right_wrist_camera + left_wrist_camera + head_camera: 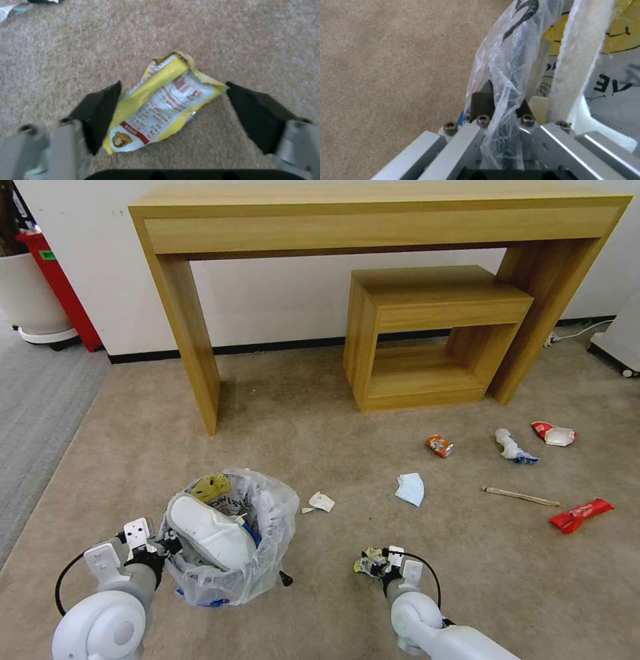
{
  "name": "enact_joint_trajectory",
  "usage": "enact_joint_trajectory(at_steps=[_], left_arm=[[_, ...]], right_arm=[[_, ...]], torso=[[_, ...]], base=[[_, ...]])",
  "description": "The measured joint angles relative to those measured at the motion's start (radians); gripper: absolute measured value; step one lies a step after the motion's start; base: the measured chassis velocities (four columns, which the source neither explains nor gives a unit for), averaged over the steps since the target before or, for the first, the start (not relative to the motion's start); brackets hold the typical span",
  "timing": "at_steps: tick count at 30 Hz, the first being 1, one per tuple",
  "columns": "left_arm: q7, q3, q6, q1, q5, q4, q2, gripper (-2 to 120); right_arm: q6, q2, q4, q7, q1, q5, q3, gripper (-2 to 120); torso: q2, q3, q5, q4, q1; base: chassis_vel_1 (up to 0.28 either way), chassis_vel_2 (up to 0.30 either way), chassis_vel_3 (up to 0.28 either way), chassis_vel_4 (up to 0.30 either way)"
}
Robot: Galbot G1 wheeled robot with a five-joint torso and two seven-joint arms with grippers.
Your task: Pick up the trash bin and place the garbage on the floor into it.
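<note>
The trash bin [267, 553] with its crinkly clear liner sits near my left side; a white slipper [210, 533] and a yellow wrapper [211, 487] lie inside. My left gripper [167, 545] is shut on the bin's rim, and the left wrist view shows the left gripper [503, 107] pinching the rim and liner [506, 75]. My right gripper [373, 563] hangs open low over a yellow snack wrapper [163, 105], which lies on the carpet between the right gripper's [173, 86] two black fingers. A paper scrap lies between the bin and the yellow wrapper, and farther right lies more garbage: a blue mask [410, 489], crushed can [440, 445], wooden stick [520, 496] and red wrapper [581, 515].
A tall wooden console table [373, 220] and a smaller wooden side table [427, 333] stand against the wall ahead. A white wad [512, 445] and a red-white wrapper [555, 434] lie near the table leg. A red stand [60, 287] is at the far left.
</note>
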Motion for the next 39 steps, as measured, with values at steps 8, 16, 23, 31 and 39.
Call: enact_joint_trajectory(at_steps=[8, 16, 23, 31, 39], left_arm=[[-0.001, 0.002, -0.004, 0.003, -0.002, -0.012, -0.002, 1], [0.000, 0.009, -0.012, 0.008, -0.001, -0.017, -0.008, 1], [0.003, 0.010, -0.018, 0.012, -0.001, -0.022, -0.008, 1], [0.006, 0.011, -0.025, 0.018, 0.001, -0.026, -0.008, 1], [0.007, 0.009, -0.026, 0.021, 0.004, -0.026, -0.006, 1]], right_arm=[[0.000, 0.012, -0.015, 0.000, 0.003, -0.013, -0.011, 52], [0.002, 0.005, -0.016, 0.000, 0.007, -0.029, -0.017, 36], [-0.002, 0.007, -0.018, 0.000, 0.009, -0.037, -0.019, 17], [-0.002, -0.002, -0.012, -0.006, 0.007, -0.056, -0.020, 0], [0.036, -0.070, 0.074, -0.044, -0.007, -0.069, 0.012, 0]], torso=[[0.000, 0.000, 0.0000, 0.0000, 0.000], [0.000, 0.000, 0.0000, -0.0001, 0.000], [0.000, 0.000, 0.0001, 0.0000, 0.000], [0.000, 0.000, 0.0001, 0.0000, 0.000], [0.000, 0.000, 0.0001, -0.0001, 0.000]], base=[[0.000, 0.000, 0.000, 0.000], [0.000, 0.000, 0.000, 0.000], [0.000, 0.000, 0.000, 0.000], [0.000, 0.000, 0.000, 0.000], [0.000, 0.000, 0.000, 0.000]])
